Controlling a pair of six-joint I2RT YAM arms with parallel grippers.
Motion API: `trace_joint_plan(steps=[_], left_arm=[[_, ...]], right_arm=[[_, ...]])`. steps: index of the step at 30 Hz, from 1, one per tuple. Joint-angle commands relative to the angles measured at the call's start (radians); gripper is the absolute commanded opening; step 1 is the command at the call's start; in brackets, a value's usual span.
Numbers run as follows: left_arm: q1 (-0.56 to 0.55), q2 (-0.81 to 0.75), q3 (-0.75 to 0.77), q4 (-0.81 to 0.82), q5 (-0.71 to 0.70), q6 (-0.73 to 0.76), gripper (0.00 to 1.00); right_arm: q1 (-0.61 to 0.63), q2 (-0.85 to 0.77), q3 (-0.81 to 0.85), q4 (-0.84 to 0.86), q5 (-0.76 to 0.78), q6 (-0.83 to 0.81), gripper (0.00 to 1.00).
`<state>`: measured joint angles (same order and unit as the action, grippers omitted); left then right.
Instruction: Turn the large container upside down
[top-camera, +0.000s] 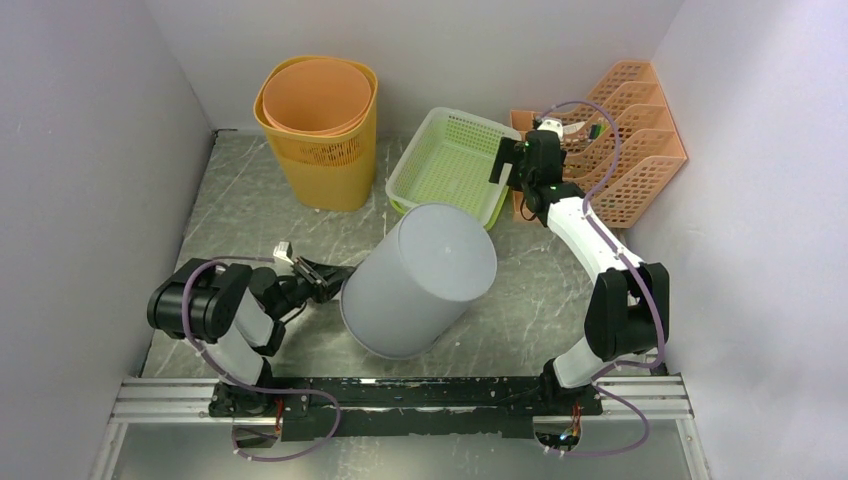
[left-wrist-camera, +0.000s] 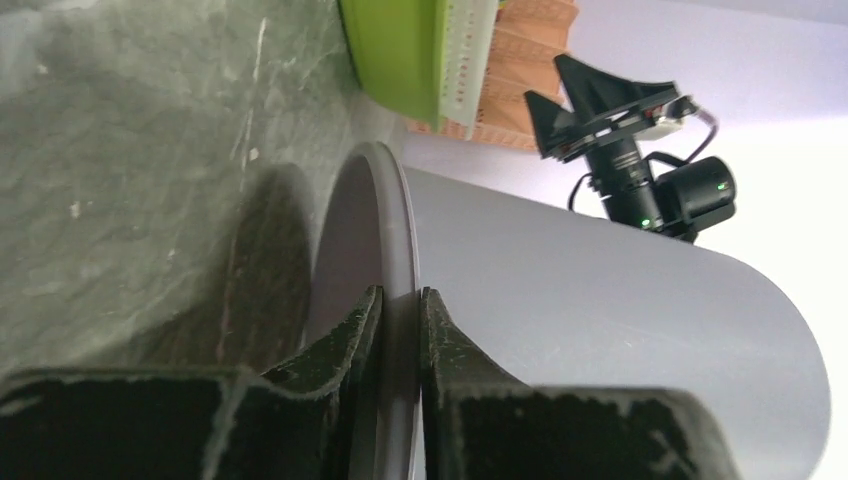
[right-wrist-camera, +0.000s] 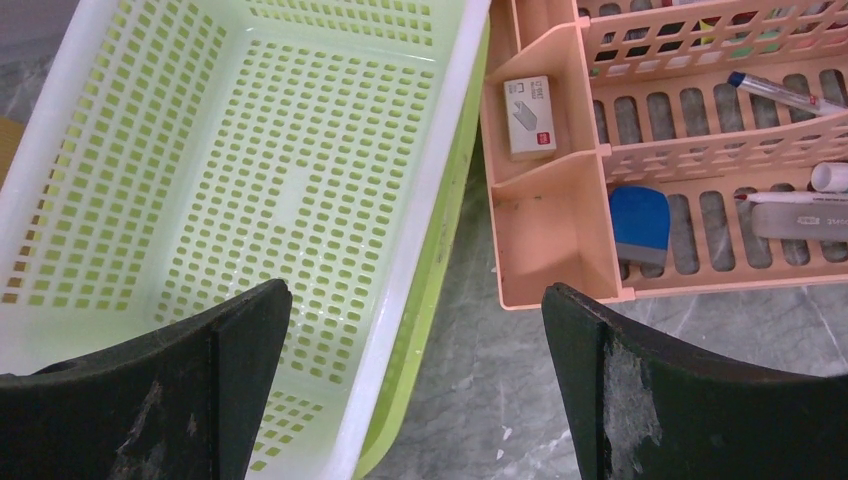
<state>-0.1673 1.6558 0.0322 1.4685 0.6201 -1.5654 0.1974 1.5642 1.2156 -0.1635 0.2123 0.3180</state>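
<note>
While the left tool (left-wrist-camera: 400, 300) clamps the rim of the large grey plastic cylindrical container (top-camera: 420, 280), one finger inside and one outside, that container leans mid-desk (top-camera: 540, 300). Its long axis slants from the open mouth, low at the near left, to the closed base, facing up and far-right. The right tool (right-wrist-camera: 415, 288) hangs wide open over the green perforated basket (right-wrist-camera: 440, 200) and the orange slotted organiser (right-wrist-camera: 545, 230).
</note>
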Motion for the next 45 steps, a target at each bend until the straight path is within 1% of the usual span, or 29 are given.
trace_joint_plan(steps=[1, 3, 5, 6, 9, 12, 14, 19, 22, 24, 25, 26, 28, 31, 32, 33, 36, 37, 39, 41, 45], left_arm=[[0.003, 0.038, -0.011, 0.338, 0.087, 0.141, 0.25], [0.003, 0.049, -0.008, 0.338, 0.090, 0.149, 0.29], [0.003, 0.061, -0.005, 0.338, 0.094, 0.155, 0.39], [0.003, 0.067, -0.004, 0.338, 0.095, 0.159, 0.42], [0.003, 0.084, 0.000, 0.338, 0.100, 0.174, 0.45], [0.003, 0.102, 0.010, 0.332, 0.105, 0.186, 0.52], [0.003, 0.110, 0.022, 0.314, 0.110, 0.198, 0.55], [0.003, 0.107, 0.052, 0.259, 0.119, 0.226, 0.57], [0.003, 0.085, 0.066, 0.209, 0.126, 0.250, 0.60], [0.003, 0.061, 0.081, 0.147, 0.135, 0.281, 0.78], [0.002, 0.042, 0.093, 0.096, 0.139, 0.307, 0.88], [0.003, 0.016, 0.107, 0.034, 0.141, 0.342, 0.94], [0.003, -0.052, 0.146, -0.161, 0.126, 0.459, 0.99], [0.003, -0.183, 0.215, -0.501, 0.051, 0.633, 1.00], [0.003, -0.229, 0.238, -0.656, 0.012, 0.685, 1.00], [0.004, -0.280, 0.265, -0.784, -0.038, 0.739, 1.00], [0.003, -0.414, 0.354, -1.079, -0.200, 0.847, 1.00], [0.003, -0.443, 0.380, -1.175, -0.275, 0.861, 1.00], [0.004, -0.494, 0.424, -1.339, -0.358, 0.875, 1.00], [0.002, -0.538, 0.453, -1.476, -0.396, 0.879, 0.99], [0.002, -0.663, 0.443, -1.706, -0.453, 0.857, 0.95]], right_arm=[[-0.010, -0.022, -0.007, 0.022, -0.014, -0.009, 0.99], [-0.010, -0.028, -0.007, 0.021, -0.016, -0.010, 0.99], [-0.009, -0.034, -0.008, 0.021, -0.021, -0.009, 0.99], [-0.009, -0.037, -0.007, 0.021, -0.024, -0.009, 0.99], [-0.009, -0.044, -0.012, 0.022, -0.032, -0.006, 0.99], [-0.010, -0.045, -0.011, 0.022, -0.039, -0.005, 0.99], [-0.009, -0.046, -0.011, 0.022, -0.042, -0.007, 0.99], [-0.010, -0.046, -0.006, 0.020, -0.047, -0.012, 0.99], [-0.010, -0.049, 0.000, 0.016, -0.046, -0.020, 0.99], [-0.009, -0.051, 0.005, 0.014, -0.046, -0.025, 0.99], [-0.010, -0.052, 0.008, 0.012, -0.047, -0.026, 0.99], [-0.008, -0.053, 0.010, 0.010, -0.047, -0.027, 1.00], [-0.009, -0.053, 0.016, 0.010, -0.048, -0.027, 1.00], [-0.009, -0.054, 0.016, 0.010, -0.050, -0.028, 1.00], [-0.009, -0.055, 0.016, 0.011, -0.051, -0.028, 1.00], [-0.009, -0.054, 0.016, 0.012, -0.052, -0.029, 1.00], [-0.010, -0.054, 0.012, 0.015, -0.057, -0.027, 1.00], [-0.010, -0.053, 0.011, 0.015, -0.059, -0.025, 1.00], [-0.010, -0.053, 0.011, 0.013, -0.061, -0.023, 1.00], [-0.010, -0.060, 0.007, 0.015, -0.061, -0.023, 1.00], [-0.009, -0.077, -0.002, 0.014, -0.052, -0.023, 1.00]])
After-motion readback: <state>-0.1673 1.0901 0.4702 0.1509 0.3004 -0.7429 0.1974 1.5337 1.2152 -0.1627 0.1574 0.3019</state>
